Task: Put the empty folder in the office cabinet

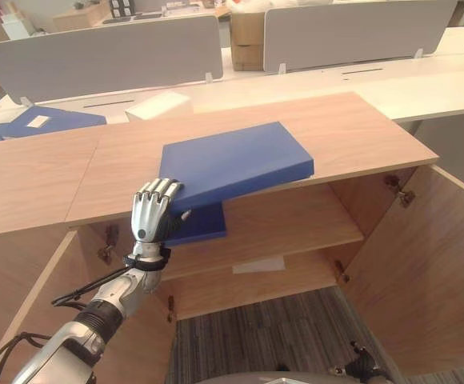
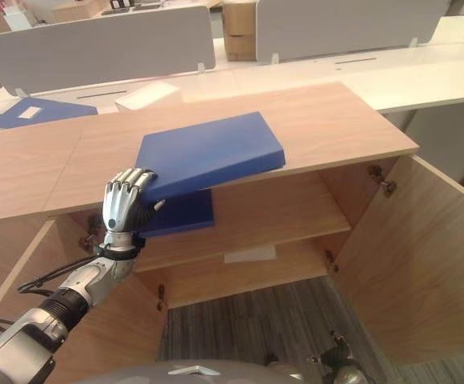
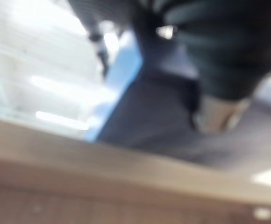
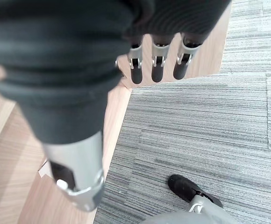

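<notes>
A blue folder lies on the wooden cabinet top, its near-left corner jutting past the front edge. My left hand is raised in front of the open cabinet and shut on that corner, fingers curled over the top and thumb beneath. Just behind the hand, a second blue panel shows under the top board on the upper shelf. In the left wrist view the folder is a blurred blue shape above the wooden edge. My right hand hangs low over the carpet, fingers straight and holding nothing.
Both cabinet doors stand open, one at the right and one at the left. A white slip lies on the lower shelf. Another blue folder and a white box sit behind the cabinet top, before grey desk dividers.
</notes>
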